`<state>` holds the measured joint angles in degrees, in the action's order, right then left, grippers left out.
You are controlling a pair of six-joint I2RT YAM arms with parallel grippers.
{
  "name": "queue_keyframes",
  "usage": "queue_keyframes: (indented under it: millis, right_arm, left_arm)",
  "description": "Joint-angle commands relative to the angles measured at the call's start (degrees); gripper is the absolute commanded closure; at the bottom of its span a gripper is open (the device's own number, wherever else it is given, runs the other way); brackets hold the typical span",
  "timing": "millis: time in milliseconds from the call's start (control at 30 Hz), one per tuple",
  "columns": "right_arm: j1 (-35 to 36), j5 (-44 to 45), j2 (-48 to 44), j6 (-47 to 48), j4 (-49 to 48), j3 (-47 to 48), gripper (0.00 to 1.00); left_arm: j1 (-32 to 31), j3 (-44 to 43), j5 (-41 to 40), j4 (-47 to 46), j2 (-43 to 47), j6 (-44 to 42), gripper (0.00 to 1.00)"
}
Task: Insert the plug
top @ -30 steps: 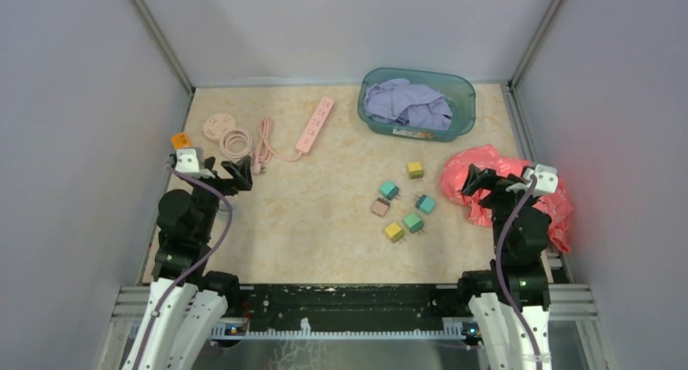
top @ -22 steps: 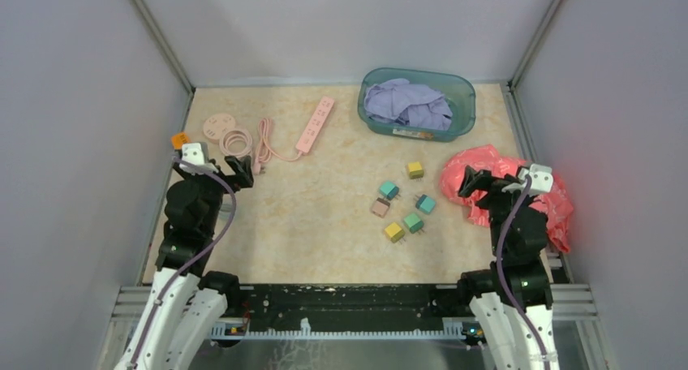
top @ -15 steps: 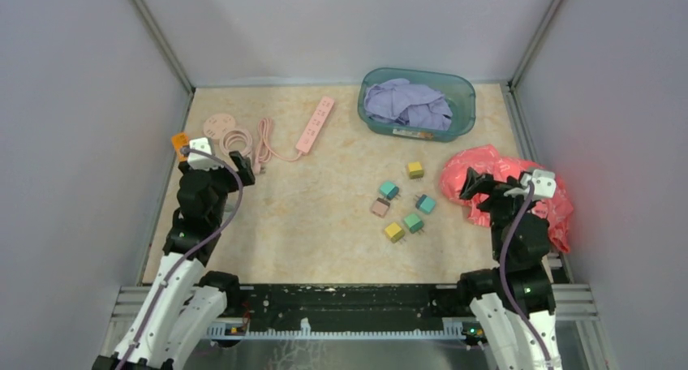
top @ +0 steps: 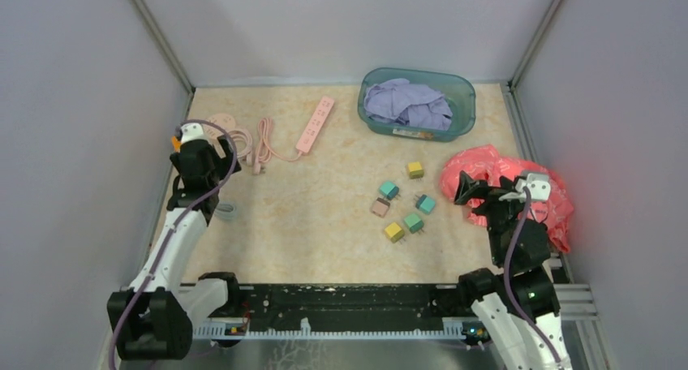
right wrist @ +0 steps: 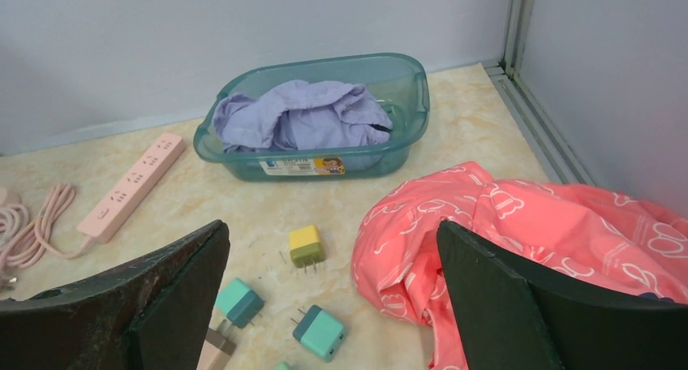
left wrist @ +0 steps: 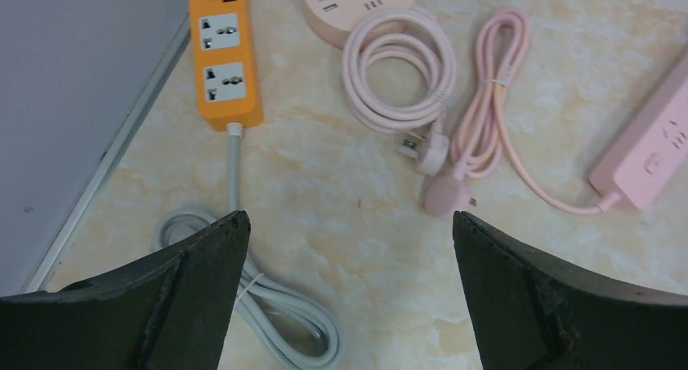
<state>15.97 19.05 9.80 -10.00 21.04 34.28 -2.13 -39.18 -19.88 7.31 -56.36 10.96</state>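
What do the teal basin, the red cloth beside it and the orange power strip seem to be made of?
Teal basin: translucent plastic with a slight sheen; its contents show dimly through the wall.
Red cloth: thin printed fabric, judging by the soft creases, though it could be plastic film.
Orange power strip: hard, opaque moulded plastic, smooth, with white socket faces.

walls (top: 341, 21): plain grey | tabletop (top: 316, 224): beige marble pattern | corner posts (top: 158, 36): metal
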Motion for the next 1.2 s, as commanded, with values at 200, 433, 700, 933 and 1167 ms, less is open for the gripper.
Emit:
queue_keyframes:
  millis: [200, 433, 700, 933, 1167]
  right_arm:
    - [3.46, -0.08, -2.08, 1.30, -2.93, -0.58, 0.01]
    - [4.06, -0.68, -2.40, 1.52, -3.29, -0.88, 0.01]
    - [4.07, -1.03, -2.38, 1.91, -4.37, -1.34, 0.01]
    - [4.07, -2.10, -2.03, 2.26, -4.95, -1.66, 0.01]
    - [4.07, -2.17, -1.65, 2.39, -5.22, -1.69, 0.01]
  left_arm:
    - [16.05, -5.86, 7.84, -3.62, -13.51, 4.08, 0.00]
    - [19.62, -14.23, 7.84, -6.05, -27.16, 5.00, 0.02]
    - [22.93, -23.89, 9.14, -4.15, -40.82, 2.49, 0.02]
    - [24.86, -31.55, 10.22, 0.44, -50.41, -0.64, 0.06]
    - [25.16, -34.59, 14.00, 1.40, -55.13, -1.99, 0.18]
